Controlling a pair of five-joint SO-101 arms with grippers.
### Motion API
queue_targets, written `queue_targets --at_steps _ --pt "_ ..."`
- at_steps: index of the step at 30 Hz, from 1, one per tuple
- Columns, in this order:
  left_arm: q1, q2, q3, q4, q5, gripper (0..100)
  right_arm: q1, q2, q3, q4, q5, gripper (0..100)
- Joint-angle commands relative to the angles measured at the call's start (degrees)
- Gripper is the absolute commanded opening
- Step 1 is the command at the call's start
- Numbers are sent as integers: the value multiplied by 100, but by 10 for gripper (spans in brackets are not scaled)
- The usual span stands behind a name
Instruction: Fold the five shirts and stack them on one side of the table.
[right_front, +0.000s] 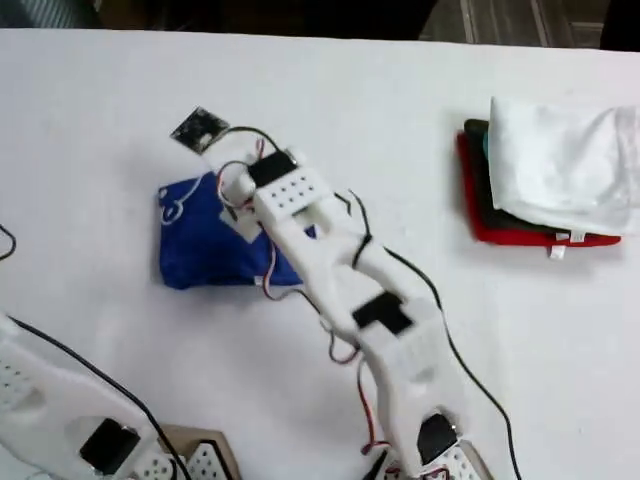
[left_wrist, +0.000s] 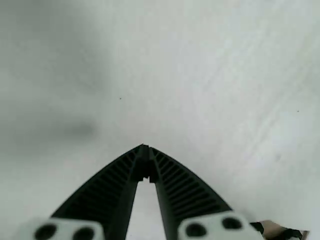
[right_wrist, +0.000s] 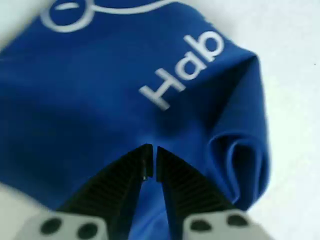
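A folded blue shirt (right_front: 200, 245) with white print lies left of the table's middle. The right arm stretches over it from the front, and in the right wrist view my right gripper (right_wrist: 150, 161) is shut just above the blue cloth (right_wrist: 100, 90), with its tips together near the print. A stack at the right edge holds a white shirt (right_front: 565, 165) on top, a dark one (right_front: 485, 195) under it and a red one (right_front: 500, 235) at the bottom. My left gripper (left_wrist: 144, 162) is shut over the bare white table (left_wrist: 200, 75), holding nothing.
The small black board just beyond the blue shirt is the right arm's wrist camera. The left arm (right_front: 60, 410) sits at the front left corner. Cables trail from the right arm across the table. White tabletop (right_front: 400, 110) separates the blue shirt from the stack.
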Motion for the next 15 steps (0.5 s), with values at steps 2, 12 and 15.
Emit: queue_targets --at_steps 2,12,15 --pt "-220 -369 -31 -44 -88 27 646 989 -1908 75 -35 22" --pt "308 -369 -13 53 -132 27 1323 2044 -4316 1473 -35 22" --pt "879 -369 -48 -9 211 27 1279 2035 -5134 2404 -35 22"
